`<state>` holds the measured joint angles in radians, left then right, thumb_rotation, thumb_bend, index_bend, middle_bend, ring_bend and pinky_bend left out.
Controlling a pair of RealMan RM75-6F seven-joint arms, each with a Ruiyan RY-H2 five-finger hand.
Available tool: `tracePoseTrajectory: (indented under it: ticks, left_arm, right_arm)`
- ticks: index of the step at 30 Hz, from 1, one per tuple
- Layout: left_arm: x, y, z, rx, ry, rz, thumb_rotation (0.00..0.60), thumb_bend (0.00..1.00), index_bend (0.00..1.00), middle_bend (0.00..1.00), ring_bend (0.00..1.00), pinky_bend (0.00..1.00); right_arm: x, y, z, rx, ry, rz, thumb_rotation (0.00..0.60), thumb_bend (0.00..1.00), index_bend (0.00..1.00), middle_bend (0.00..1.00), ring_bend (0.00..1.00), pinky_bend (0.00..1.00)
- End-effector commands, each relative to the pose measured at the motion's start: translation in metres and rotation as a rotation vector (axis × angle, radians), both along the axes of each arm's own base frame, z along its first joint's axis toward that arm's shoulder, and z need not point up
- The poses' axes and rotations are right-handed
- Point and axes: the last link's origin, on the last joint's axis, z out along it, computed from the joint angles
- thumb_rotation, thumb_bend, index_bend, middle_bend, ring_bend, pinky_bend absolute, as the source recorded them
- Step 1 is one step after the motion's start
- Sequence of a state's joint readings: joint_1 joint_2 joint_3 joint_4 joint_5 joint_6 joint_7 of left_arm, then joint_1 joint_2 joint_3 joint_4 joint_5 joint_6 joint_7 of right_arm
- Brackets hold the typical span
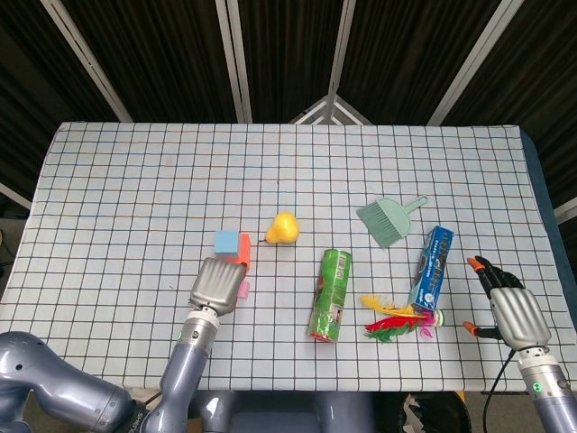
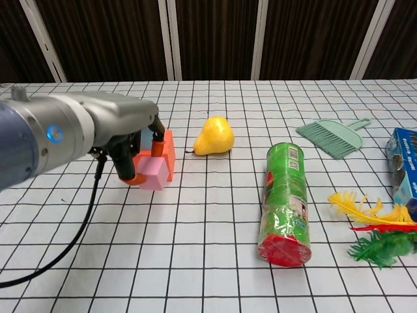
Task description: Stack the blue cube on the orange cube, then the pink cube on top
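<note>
The blue cube (image 1: 225, 242) stands on top of the orange cube (image 1: 244, 249). In the chest view the orange cube (image 2: 168, 152) shows behind the pink cube (image 2: 154, 173), and the blue one is hidden by my left arm. My left hand (image 1: 215, 285) covers most of the pink cube (image 1: 243, 289). One fingertip (image 2: 132, 177) presses the pink cube's left face and another sits at its top back edge, so the hand pinches it above the table. My right hand (image 1: 509, 307) rests open at the table's front right, holding nothing.
A yellow pear (image 1: 283, 228) lies just right of the cubes. A green can (image 1: 330, 294) lies on its side at the centre front. Right of it are a feather shuttlecock (image 1: 397, 320), a blue box (image 1: 433, 267) and a small green brush (image 1: 388, 220).
</note>
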<state>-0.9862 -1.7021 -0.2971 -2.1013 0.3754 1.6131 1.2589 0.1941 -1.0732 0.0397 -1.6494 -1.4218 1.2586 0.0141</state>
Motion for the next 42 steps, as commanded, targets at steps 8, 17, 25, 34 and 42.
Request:
tracePoseTrajectory:
  ticks: [8, 17, 25, 34, 42]
  left_arm:
    - [0.019, 0.016, 0.049, 0.088, -0.079, 0.078, 0.6, 0.37, 0.44, 0.91, 0.8, 0.74]
    - [0.021, 0.04, 0.061, 0.129, -0.093, 0.155, 0.6, 0.38, 0.45, 0.91, 0.8, 0.74]
    - [0.021, 0.058, 0.065, 0.169, -0.048, 0.162, 0.6, 0.38, 0.45, 0.91, 0.8, 0.74]
    - [0.015, 0.072, 0.057, 0.172, 0.008, 0.175, 0.6, 0.38, 0.45, 0.9, 0.8, 0.73]
    - [0.013, 0.077, 0.048, 0.166, 0.056, 0.175, 0.6, 0.38, 0.45, 0.9, 0.8, 0.73]
  right_arm:
    - [0.0, 0.0, 0.0, 0.0, -0.001, -0.003, 0.6, 0.19, 0.06, 0.09, 0.16, 0.19]
    - [0.0, -0.001, -0.002, 0.007, 0.002, -0.004, 0.6, 0.19, 0.06, 0.09, 0.16, 0.19]
    - [0.0, -0.002, -0.003, 0.012, 0.005, -0.008, 0.6, 0.19, 0.06, 0.09, 0.16, 0.19]
    - [-0.001, -0.003, -0.003, 0.012, 0.005, -0.011, 0.6, 0.19, 0.06, 0.09, 0.16, 0.19]
    - [-0.003, -0.005, -0.004, 0.015, 0.006, -0.02, 0.6, 0.19, 0.06, 0.09, 0.16, 0.19]
